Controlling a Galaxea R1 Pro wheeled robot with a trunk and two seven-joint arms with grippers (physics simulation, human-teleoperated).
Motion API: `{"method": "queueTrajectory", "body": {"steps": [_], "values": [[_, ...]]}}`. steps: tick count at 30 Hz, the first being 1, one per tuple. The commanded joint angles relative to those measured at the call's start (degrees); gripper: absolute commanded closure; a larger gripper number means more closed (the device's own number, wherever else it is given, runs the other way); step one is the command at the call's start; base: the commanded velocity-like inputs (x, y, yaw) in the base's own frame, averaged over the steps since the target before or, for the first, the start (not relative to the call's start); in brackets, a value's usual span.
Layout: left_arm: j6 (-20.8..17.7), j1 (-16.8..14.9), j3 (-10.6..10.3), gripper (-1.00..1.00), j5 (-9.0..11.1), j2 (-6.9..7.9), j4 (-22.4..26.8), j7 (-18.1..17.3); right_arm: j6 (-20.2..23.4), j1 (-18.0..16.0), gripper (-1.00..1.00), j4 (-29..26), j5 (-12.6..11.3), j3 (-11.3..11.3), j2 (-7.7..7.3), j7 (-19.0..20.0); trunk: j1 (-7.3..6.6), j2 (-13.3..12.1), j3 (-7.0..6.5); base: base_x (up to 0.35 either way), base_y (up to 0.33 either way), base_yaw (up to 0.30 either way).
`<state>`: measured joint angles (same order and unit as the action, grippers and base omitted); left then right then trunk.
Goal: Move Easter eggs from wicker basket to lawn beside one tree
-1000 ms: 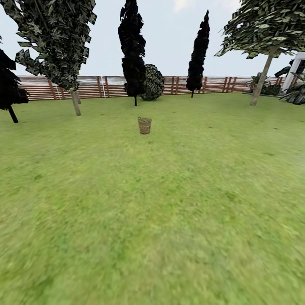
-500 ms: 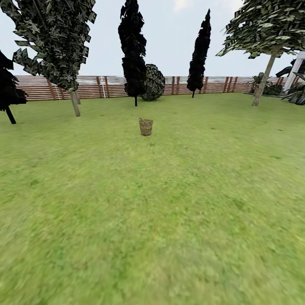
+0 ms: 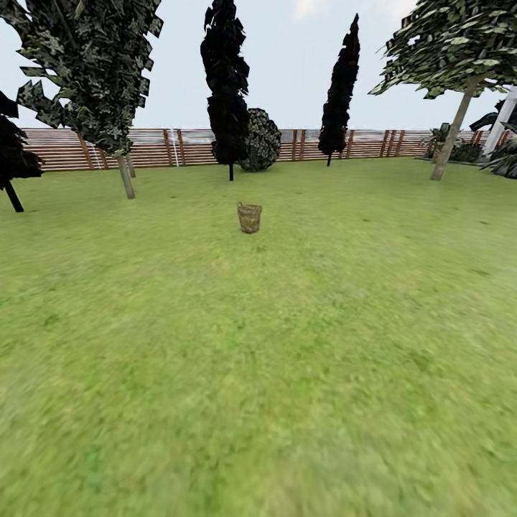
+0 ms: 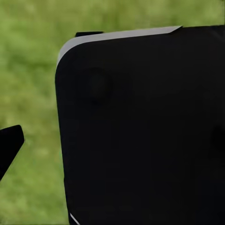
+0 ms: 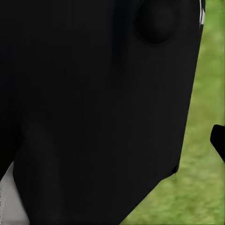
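Robot is facing the wicker basket (image 3: 249, 217) standing mid-lawn (image 3: 287, 359), trees (image 3: 123, 176) behind it, no eggs visibly out, gripper states impossible to tell.

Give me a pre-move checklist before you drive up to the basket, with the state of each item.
1. Wicker basket in sight, upright on the lawn: ok.
2. Grass between the robot and the basket free of obstacles in the head view: ok.
3. Eggs inside the basket: cannot tell, too far off to see in.
4. A grey-trunked tree to choose, left of and beyond the basket: ok.
5. Grippers ready: cannot tell; the wrist views show dark robot bodywork over grass.
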<state>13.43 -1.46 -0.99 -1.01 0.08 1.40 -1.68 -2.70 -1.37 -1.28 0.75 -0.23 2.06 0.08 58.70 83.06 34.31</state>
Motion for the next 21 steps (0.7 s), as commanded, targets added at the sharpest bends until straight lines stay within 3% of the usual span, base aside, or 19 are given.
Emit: {"method": "queueTrajectory", "body": {"steps": [1, 21], "values": [[0.2, 0.0, -0.1, -1.0, -0.1, 0.01, -0.1, -0.1, -0.2, 0.0, -1.0, 0.1, 0.1, 0.0, 0.0, 0.0, 0.03, 0.0, 0.05, 0.334, 0.11, 0.0], [0.2, 0.0, -0.1, -1.0, -0.1, 0.01, 0.0, -0.1, -0.2, 0.0, -1.0, 0.1, 0.1, 0.0, -0.04, 0.0, 0.03, 0.0, 0.05, 0.334, 0.109, 0.0]]}}
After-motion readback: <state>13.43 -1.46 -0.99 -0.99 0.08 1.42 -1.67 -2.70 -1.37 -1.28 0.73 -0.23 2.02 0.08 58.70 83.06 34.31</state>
